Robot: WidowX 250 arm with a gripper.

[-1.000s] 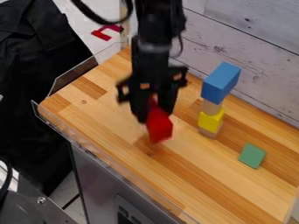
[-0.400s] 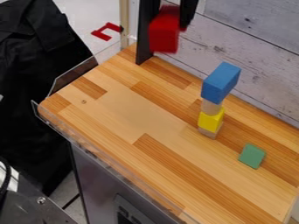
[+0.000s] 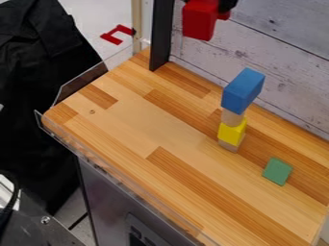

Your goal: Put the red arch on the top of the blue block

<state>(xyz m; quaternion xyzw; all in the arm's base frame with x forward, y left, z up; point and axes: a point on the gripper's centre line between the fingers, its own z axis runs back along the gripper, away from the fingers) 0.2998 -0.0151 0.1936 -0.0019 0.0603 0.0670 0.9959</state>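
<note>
The gripper (image 3: 208, 3) is at the top edge of the camera view, closed on the red arch (image 3: 198, 20), which hangs in the air up and to the left of the blue block (image 3: 242, 91), apart from it. The arch's broad visible face is taller than wide, its longer sides running nearly straight up and down in the view, its lower edge dipping slightly to the right. A smaller red part juts out at the right, below the black fingertip. I cannot tell which way the arch's opening faces, nor its full long axis.

The block lies lengthwise on top of the stack, its long axis slanting from lower left to upper right in the view, towards the wall (image 3: 289, 72). Beneath it, a tan piece (image 3: 232, 117) stands on a yellow block (image 3: 231, 132), with another tan piece at the bottom. A green block (image 3: 277, 171) rests on the table (image 3: 128, 125), to the right of the stack and nearer the camera.
</note>
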